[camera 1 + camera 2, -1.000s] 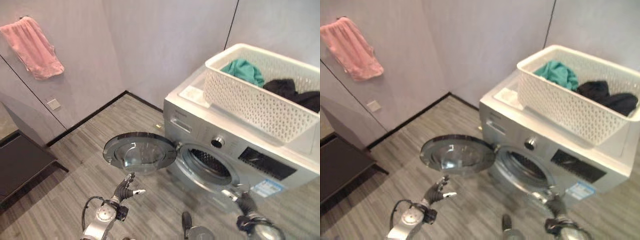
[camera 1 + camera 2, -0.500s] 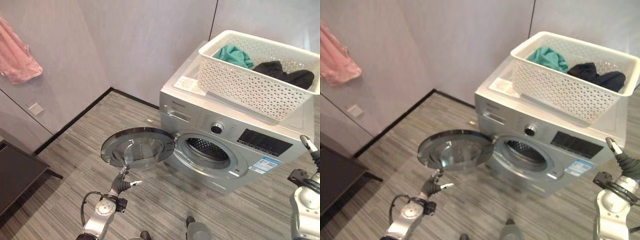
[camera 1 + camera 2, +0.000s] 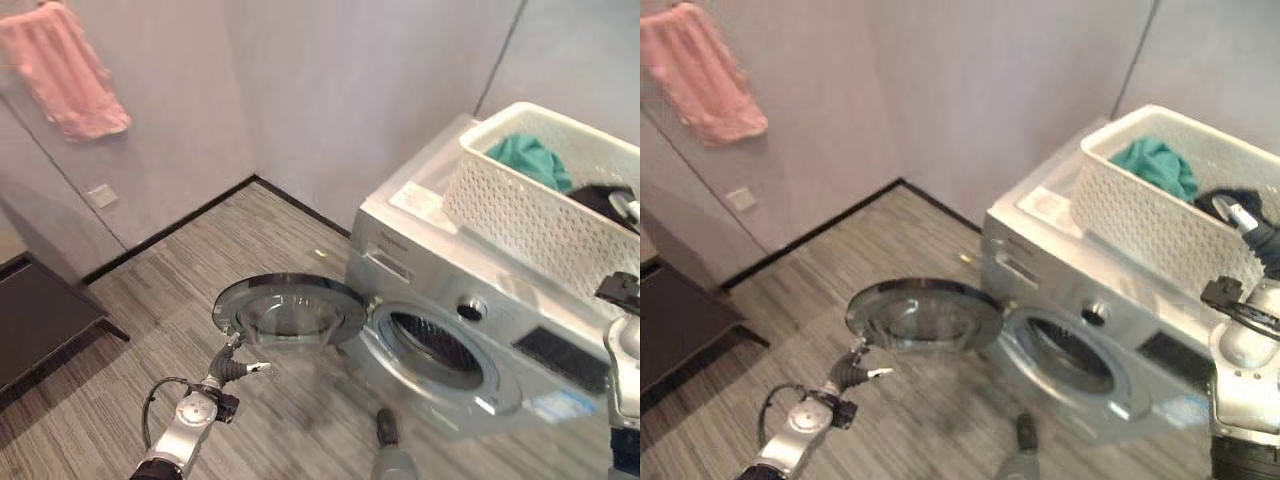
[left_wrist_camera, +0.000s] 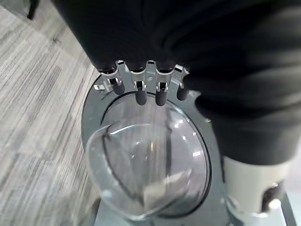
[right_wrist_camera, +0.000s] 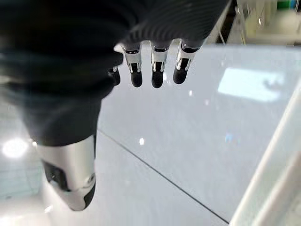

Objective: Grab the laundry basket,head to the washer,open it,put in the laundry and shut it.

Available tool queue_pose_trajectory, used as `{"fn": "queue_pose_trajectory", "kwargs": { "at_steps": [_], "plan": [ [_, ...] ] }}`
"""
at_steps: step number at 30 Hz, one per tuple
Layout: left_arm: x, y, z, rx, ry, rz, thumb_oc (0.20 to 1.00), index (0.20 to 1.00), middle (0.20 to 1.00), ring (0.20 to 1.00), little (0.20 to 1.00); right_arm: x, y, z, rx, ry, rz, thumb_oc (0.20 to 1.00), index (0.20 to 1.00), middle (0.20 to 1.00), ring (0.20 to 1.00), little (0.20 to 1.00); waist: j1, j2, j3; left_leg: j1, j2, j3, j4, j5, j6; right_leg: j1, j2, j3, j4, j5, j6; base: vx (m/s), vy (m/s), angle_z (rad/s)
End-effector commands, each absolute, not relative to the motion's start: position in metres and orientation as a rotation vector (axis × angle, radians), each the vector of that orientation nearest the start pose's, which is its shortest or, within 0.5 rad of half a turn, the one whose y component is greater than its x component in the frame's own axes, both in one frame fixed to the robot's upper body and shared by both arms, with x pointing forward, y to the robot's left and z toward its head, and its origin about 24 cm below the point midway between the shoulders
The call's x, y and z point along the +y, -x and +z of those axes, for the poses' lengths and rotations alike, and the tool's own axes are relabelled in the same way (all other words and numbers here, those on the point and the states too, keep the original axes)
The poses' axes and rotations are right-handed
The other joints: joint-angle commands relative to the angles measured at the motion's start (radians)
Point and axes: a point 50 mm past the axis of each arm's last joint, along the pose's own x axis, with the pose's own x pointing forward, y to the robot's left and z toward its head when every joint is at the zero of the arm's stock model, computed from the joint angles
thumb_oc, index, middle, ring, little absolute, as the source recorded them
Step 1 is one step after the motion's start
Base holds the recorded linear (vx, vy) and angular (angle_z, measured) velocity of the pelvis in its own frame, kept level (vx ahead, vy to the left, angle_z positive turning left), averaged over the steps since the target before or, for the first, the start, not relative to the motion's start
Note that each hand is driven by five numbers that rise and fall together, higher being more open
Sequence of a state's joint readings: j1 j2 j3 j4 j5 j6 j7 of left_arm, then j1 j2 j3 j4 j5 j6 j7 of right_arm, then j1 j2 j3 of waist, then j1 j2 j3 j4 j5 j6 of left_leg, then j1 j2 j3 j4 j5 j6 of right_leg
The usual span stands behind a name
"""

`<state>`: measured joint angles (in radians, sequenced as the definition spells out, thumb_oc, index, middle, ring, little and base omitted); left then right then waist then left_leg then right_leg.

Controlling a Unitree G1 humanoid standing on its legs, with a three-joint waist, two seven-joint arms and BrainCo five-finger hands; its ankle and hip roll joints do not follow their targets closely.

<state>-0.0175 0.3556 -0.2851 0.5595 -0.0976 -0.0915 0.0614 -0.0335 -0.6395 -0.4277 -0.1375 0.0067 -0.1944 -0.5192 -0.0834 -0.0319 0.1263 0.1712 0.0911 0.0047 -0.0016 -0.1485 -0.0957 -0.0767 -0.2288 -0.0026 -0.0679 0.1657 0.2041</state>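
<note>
1. The washer [image 3: 470,340] stands with its door [image 3: 290,312] swung fully open toward the robot's left, drum mouth clear.
2. The laundry basket [image 3: 1160,215] rests on the washer's top, long axis running toward the robot and to the right, clothes [image 3: 1155,165] inside.
3. The right hand [image 3: 1252,225], fingers relaxed and empty, is raised beside the basket, the nearer one.
4. The left hand [image 3: 235,367], released, hangs below the door's rim.

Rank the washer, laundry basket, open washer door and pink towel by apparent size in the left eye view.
1. washer
2. laundry basket, partly cut off by the frame
3. washer door
4. pink towel, though it hangs farther from the camera, so this rank is unsure
</note>
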Motion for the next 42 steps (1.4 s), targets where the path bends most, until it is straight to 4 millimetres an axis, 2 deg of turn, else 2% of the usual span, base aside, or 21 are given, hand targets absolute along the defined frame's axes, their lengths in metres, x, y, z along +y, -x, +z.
{"fn": "queue_pose_trajectory", "kwargs": {
  "at_steps": [1,3,4,5,6,7,8,9,10,12,13,14,19,24,29,30,33,35,38,40,42],
  "plan": [
    [0.209,-0.235,-0.043,0.353,-0.403,-0.116,1.0,1.0,1.0,1.0,1.0,-0.339,-0.206,0.242,-0.803,0.595,-0.823,1.0,1.0,1.0,1.0,1.0,0.007,-0.028,-0.005,-0.028,-0.033,0.008,0.072,-0.067,0.085,-0.033,-0.052,0.0,0.022,-0.02,0.005,0.26,-0.373,0.29],
    [0.209,-0.227,-0.051,0.392,-0.366,-0.105,1.0,1.0,1.0,1.0,1.0,-0.345,-0.212,0.25,-0.763,0.643,-0.747,1.0,1.0,1.0,1.0,1.0,0.004,-0.036,-0.028,-0.005,0.048,-0.007,0.061,-0.045,0.041,-0.027,-0.001,-0.021,0.068,-0.054,-0.013,0.22,-0.404,0.17],
    [0.209,-0.227,-0.051,0.392,-0.366,-0.104,1.0,1.0,1.0,1.0,1.0,-0.345,-0.212,0.251,-0.763,0.643,-0.747,1.0,1.0,1.0,1.0,1.0,0.004,-0.035,-0.029,-0.005,0.048,-0.007,0.061,-0.045,0.041,-0.027,-0.001,-0.021,0.068,-0.054,-0.013,0.15,-0.33,0.28],
    [0.209,-0.226,-0.052,0.399,-0.358,-0.108,1.0,1.0,1.0,1.0,1.0,-0.341,-0.216,0.258,-0.758,0.661,-0.665,1.0,1.0,1.0,1.0,1.0,0.007,-0.043,-0.032,-0.02,0.091,-0.006,0.087,-0.014,0.026,-0.01,0.033,-0.036,0.075,-0.095,-0.034,0.1,-0.328,0.17],
    [0.204,-0.228,-0.053,0.402,-0.331,-0.12,1.0,1.0,1.0,1.0,1.0,-0.341,-0.219,0.265,-0.748,0.675,-0.602,1.0,1.0,1.0,1.0,1.0,0.001,-0.037,-0.025,-0.062,0.111,-0.027,0.147,0.023,0.017,0.004,0.061,-0.05,0.076,-0.11,-0.059,0.1,-0.441,0.23],
    [0.196,-0.232,-0.051,0.393,-0.307,-0.147,1.0,1.0,1.0,1.0,1.0,-0.34,-0.222,0.271,-0.716,0.702,-0.533,1.0,1.0,1.0,1.0,1.0,-0.009,-0.056,-0.018,-0.115,0.127,0.012,0.211,0.073,0.02,0.033,0.065,-0.082,0.056,-0.119,-0.074,0.0,-0.242,0.21],
    [0.195,-0.232,-0.051,0.393,-0.306,-0.147,1.0,1.0,1.0,1.0,1.0,-0.34,-0.222,0.272,-0.716,0.703,-0.532,1.0,1.0,1.0,1.0,1.0,-0.012,-0.054,-0.018,-0.119,0.126,0.009,0.215,0.073,0.02,0.035,0.064,-0.085,0.052,-0.117,-0.074,-0.02,-0.155,0.34],
    [0.191,-0.235,-0.048,0.38,-0.313,-0.171,1.0,1.0,1.0,1.0,1.0,-0.337,-0.223,0.277,-0.716,0.718,-0.491,1.0,1.0,1.0,1.0,1.0,-0.016,-0.065,-0.011,-0.15,0.138,0.053,0.216,0.099,0.023,0.05,0.06,-0.11,0.044,-0.122,-0.079,-0.01,-0.063,0.24],
    [0.189,-0.237,-0.046,0.372,-0.309,-0.181,1.0,1.0,1.0,1.0,1.0,-0.334,-0.224,0.277,-0.694,0.705,-0.44,1.0,1.0,1.0,1.0,1.0,-0.021,-0.068,-0.011,-0.146,0.142,0.094,0.19,0.081,0.026,0.056,0.061,-0.113,0.04,-0.124,-0.079,0.01,-0.075,0.39],
    [0.183,-0.237,-0.048,0.379,-0.316,-0.214,1.0,1.0,1.0,1.0,1.0,-0.326,-0.225,0.276,-0.688,0.67,-0.348,1.0,1.0,1.0,1.0,1.0,-0.034,-0.065,-0.021,-0.114,0.166,0.157,0.13,0.084,0.011,0.069,0.067,-0.12,0.034,-0.134,-0.081,0.05,-0.024,0.38],
    [0.183,-0.237,-0.048,0.379,-0.316,-0.213,1.0,1.0,1.0,1.0,1.0,-0.326,-0.225,0.276,-0.688,0.671,-0.348,1.0,1.0,1.0,1.0,1.0,-0.033,-0.064,-0.021,-0.112,0.166,0.159,0.128,0.085,0.011,0.069,0.067,-0.119,0.034,-0.133,-0.081,0.14,0.057,0.36],
    [0.179,-0.233,-0.053,0.403,-0.33,-0.264,1.0,1.0,1.0,1.0,1.0,-0.322,-0.225,0.27,-0.601,0.721,-0.248,1.0,1.0,1.0,1.0,1.0,-0.046,-0.051,-0.045,-0.073,0.164,0.18,0.054,0.075,0.002,0.078,0.06,-0.125,0.026,-0.132,-0.071,0.11,0.056,0.25],
    [0.177,-0.23,-0.054,0.413,-0.34,-0.306,1.0,1.0,1.0,1.0,1.0,-0.326,-0.225,0.272,-0.511,0.744,-0.179,1.0,1.0,1.0,1.0,1.0,-0.049,-0.047,-0.056,-0.055,0.154,0.193,0.018,0.089,-0.008,0.084,0.046,-0.135,0.017,-0.126,-0.066,0.05,0.052,0.1],
    [0.187,-0.218,-0.061,0.463,-0.327,-0.321,1.0,1.0,1.0,1.0,1.0,-0.332,-0.221,0.292,-0.324,0.911,-0.031,1.0,1.0,1.0,1.0,1.0,-0.067,-0.056,-0.068,-0.011,0.152,0.222,-0.035,0.1,-0.023,0.069,0.047,-0.117,0.009,-0.109,-0.056,0.01,0.041,-0.03],
    [0.187,-0.213,-0.064,0.481,-0.292,-0.332,1.0,1.0,1.0,1.0,1.0,-0.354,-0.223,0.317,-0.228,1.043,-0.112,1.0,1.0,1.0,1.0,1.0,-0.065,-0.052,-0.076,0.002,0.153,0.236,-0.069,0.121,-0.035,0.069,0.055,-0.114,-0.012,-0.102,-0.05,0.01,0.015,-0.12],
    [0.187,-0.213,-0.064,0.481,-0.291,-0.331,1.0,1.0,1.0,1.0,1.0,-0.354,-0.224,0.317,-0.229,1.043,-0.11,1.0,1.0,1.0,1.0,1.0,-0.066,-0.051,-0.076,0.003,0.153,0.237,-0.07,0.122,-0.035,0.069,0.055,-0.113,-0.012,-0.102,-0.05,0.0,0.0,0.0],
    [0.188,-0.211,-0.066,0.489,-0.272,-0.328,1.0,1.0,1.0,1.0,1.0,-0.372,-0.222,0.329,-0.195,1.071,-0.199,1.0,1.0,1.0,1.0,1.0,-0.068,-0.053,-0.08,-0.003,0.157,0.236,-0.081,0.131,-0.039,0.065,0.057,-0.12,-0.015,-0.101,-0.048,0.01,-0.004,-0.02],
    [0.189,-0.208,-0.068,0.502,-0.264,-0.33,1.0,1.0,1.0,1.0,1.0,-0.383,-0.221,0.332,-0.138,1.112,-0.239,1.0,1.0,1.0,1.0,1.0,-0.069,-0.057,-0.08,-0.008,0.158,0.234,-0.085,0.133,-0.042,0.062,0.059,-0.123,-0.014,-0.101,-0.047,0.0,0.0,0.0],
    [0.189,-0.208,-0.068,0.502,-0.26,-0.33,1.0,1.0,1.0,1.0,1.0,-0.386,-0.22,0.333,-0.119,1.131,-0.246,1.0,1.0,1.0,1.0,1.0,-0.07,-0.058,-0.08,-0.01,0.16,0.233,-0.085,0.134,-0.043,0.062,0.059,-0.123,-0.014,-0.101,-0.048,0.0,0.0,0.0],
    [0.188,-0.205,-0.07,0.509,-0.255,-0.344,1.0,1.0,1.0,1.0,1.0,-0.398,-0.219,0.328,-0.049,1.147,-0.269,1.0,1.0,1.0,1.0,1.0,-0.063,-0.058,-0.076,-0.018,0.164,0.229,-0.086,0.138,-0.046,0.06,0.06,-0.128,-0.017,-0.1,-0.048,0.01,-0.016,0.01],
    [0.185,-0.205,-0.071,0.513,-0.257,-0.36,1.0,1.0,1.0,1.0,1.0,-0.401,-0.22,0.324,-0.023,1.146,-0.272,1.0,1.0,1.0,1.0,1.0,-0.052,-0.057,-0.071,-0.022,0.164,0.228,-0.086,0.139,-0.047,0.057,0.061,-0.129,-0.019,-0.099,-0.047,0.0,0.0,0.0]
  ]
}}
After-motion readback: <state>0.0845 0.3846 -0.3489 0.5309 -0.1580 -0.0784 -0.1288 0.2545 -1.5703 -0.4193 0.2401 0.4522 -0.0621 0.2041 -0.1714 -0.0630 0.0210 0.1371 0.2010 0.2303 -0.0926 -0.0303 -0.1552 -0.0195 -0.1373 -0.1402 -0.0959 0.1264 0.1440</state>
